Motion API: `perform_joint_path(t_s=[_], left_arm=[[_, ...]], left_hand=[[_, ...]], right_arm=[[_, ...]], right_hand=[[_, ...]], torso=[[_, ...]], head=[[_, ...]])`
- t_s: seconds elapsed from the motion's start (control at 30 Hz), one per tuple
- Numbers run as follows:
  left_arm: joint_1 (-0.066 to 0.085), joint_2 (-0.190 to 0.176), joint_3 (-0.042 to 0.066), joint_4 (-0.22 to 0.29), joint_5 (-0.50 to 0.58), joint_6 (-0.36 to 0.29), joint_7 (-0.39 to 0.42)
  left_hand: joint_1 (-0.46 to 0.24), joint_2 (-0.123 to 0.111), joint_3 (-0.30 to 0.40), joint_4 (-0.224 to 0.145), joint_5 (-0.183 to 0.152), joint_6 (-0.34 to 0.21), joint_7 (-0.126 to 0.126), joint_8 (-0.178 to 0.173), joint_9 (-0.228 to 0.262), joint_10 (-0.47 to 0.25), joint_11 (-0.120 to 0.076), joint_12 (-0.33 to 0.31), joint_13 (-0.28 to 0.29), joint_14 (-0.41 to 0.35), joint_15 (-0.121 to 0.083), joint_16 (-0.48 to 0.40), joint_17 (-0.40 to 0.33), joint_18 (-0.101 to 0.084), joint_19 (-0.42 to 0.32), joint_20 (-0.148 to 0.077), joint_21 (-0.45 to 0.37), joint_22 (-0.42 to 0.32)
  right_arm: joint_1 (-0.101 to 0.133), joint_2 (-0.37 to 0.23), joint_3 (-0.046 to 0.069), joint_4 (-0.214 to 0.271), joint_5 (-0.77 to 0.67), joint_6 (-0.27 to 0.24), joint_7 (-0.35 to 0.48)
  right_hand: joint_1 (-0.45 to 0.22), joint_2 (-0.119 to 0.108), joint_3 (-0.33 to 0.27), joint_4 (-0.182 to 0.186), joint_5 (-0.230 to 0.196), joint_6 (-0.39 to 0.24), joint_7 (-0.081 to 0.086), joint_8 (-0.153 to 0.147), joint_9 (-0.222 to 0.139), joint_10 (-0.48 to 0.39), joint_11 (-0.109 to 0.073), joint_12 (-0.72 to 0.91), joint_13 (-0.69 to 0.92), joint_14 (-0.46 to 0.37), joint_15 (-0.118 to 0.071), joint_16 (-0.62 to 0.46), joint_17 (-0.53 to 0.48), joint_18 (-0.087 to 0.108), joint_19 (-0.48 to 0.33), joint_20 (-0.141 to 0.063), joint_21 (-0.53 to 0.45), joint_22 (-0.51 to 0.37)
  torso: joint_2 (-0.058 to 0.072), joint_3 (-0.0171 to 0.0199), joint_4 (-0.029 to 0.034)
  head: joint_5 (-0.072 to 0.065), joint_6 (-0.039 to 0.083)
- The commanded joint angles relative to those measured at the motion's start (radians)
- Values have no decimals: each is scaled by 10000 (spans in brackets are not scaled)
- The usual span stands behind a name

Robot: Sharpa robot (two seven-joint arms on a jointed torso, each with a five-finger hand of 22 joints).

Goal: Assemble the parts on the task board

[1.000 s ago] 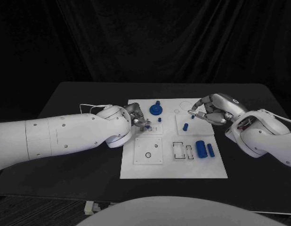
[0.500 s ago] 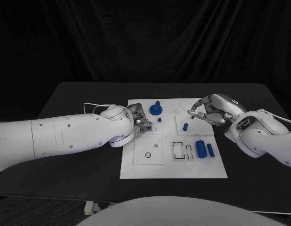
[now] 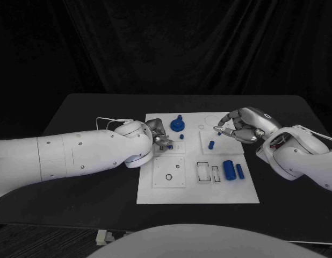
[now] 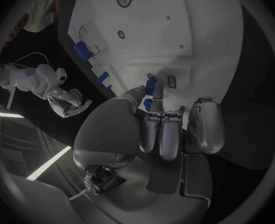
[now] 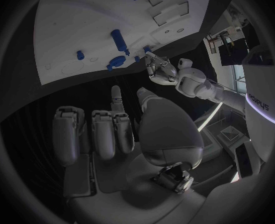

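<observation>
The white task board (image 3: 197, 185) lies in the middle of the table. My left hand (image 3: 159, 137) hovers over the board's left half and pinches a small blue part (image 4: 148, 103) between thumb and fingers, just above the board beside another small blue piece (image 4: 151, 83). A blue round knob (image 3: 178, 124) and a short blue peg (image 3: 182, 136) stand just beyond it. My right hand (image 3: 240, 127) hangs over the board's far right corner, fingers curled in with nothing in them, close to a blue peg (image 3: 211, 144). Two blue cylinders (image 3: 229, 169) lie at the right.
The board carries raised square blocks with holes (image 3: 170, 173) and rectangular slots (image 3: 204, 172). Black table (image 3: 88, 183) surrounds the board on all sides. A dark curtain closes off the back.
My left forearm has swung slightly, while its hand stays at the same spot over the board. The right hand and the parts have not moved.
</observation>
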Motion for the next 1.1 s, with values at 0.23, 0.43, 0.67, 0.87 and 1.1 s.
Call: perform_joint_path(t_s=[0.23,0.43,0.67,0.87,1.1], left_arm=[[-32,73,6,-16,-31,254,29],[-36,110,6,-27,-31,277,53],[-38,126,6,-29,-31,339,55],[-40,104,6,-5,-31,428,18],[-40,78,6,15,-400,540,-4]], left_hand=[[3,33,686,-673,-291,8,-134,23,-14,757,-102,-94,2096,982,-104,-97,2282,23,196,-109,-112,1761],[-45,35,539,-484,-474,35,-141,-25,-61,737,-111,-136,2060,971,-114,-139,2240,27,194,-122,-155,1754],[-180,7,273,-141,-668,83,-128,-118,-157,716,-103,-181,2024,967,-111,-159,2223,27,197,-124,-197,1751],[-330,-47,-24,200,-805,98,-94,-235,-266,683,-76,-249,1967,959,-93,-194,2190,28,202,-113,-226,1752],[-566,-154,-450,626,-1071,-38,1,-368,-361,647,4,-326,1905,940,-29,-267,2121,37,191,-65,-328,1738]], right_arm=[[-38,0,5,-12,-68,-60,-97],[-43,0,5,-33,-68,-50,-105],[-57,7,5,-42,-68,-43,-106],[-69,3,5,-49,-68,-37,-111],[-102,-2,5,-48,-68,-42,-112]], right_hand=[[101,-9,21,-31,58,-43,-17,56,16,1041,76,26,2635,871,85,-48,1909,86,560,37,-57,2301],[109,-14,20,-32,63,-37,-20,63,17,1041,75,26,2635,873,84,-44,1919,87,559,37,-60,2300],[109,-14,20,-32,63,-37,-20,63,17,1041,75,26,2635,873,84,-44,1919,87,559,37,-60,2300],[109,-14,20,-32,63,-37,-20,63,17,1041,75,26,2635,873,84,-44,1919,87,559,37,-60,2300],[128,-27,17,-35,69,-32,-21,73,19,1041,73,26,2635,874,83,-43,1920,85,563,36,-53,2303]], torso=[[7,-1,5],[4,-1,-1],[4,0,1],[3,-1,4],[-1,0,5]], head=[[-23,-1],[-19,-1],[1,-1],[12,-1],[10,-1]])
